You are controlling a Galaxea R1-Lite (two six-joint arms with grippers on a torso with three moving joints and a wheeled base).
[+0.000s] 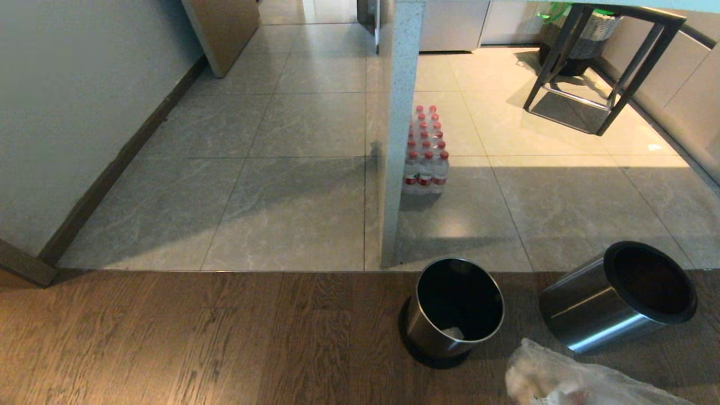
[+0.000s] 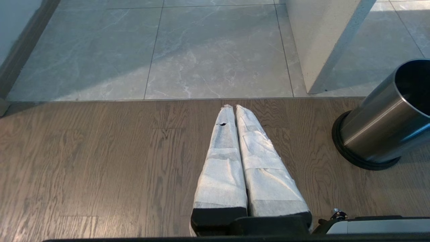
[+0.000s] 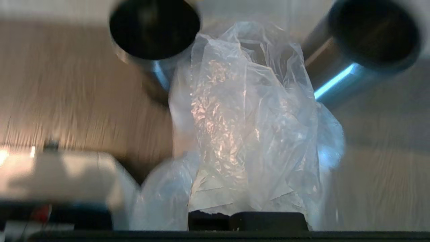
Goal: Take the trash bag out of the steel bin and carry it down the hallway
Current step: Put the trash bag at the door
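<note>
Since the trash bag (image 3: 248, 111) is already out of the steel bin (image 1: 458, 306) and bunched up in my right pincer (image 3: 247, 215), the lifting part looks done and the hauling part is what's left. My right fingers are clamped tight on the crinkly plastic, with the bag hanging close over the wood floor (image 1: 197, 337) at the bottom right of the head view, just in front of the two bins.

What worries me from here: that film is thin and slippery, so a pinch on a loose fold could let it creep out once I roll off. Whatever's inside could also swing and tear the plastic. I can't tell how much of the bag I've really got.

Second bin (image 1: 619, 295) is standing upright right next to me, so a wide turn could clip it. The white pillar (image 1: 399, 135) and the pack of water bottles (image 1: 426, 152) sit to the right of the hallway (image 1: 292, 112) tiles.

Left pincer (image 2: 233, 107) hangs pressed shut, holding nothing, near the left bin.
</note>
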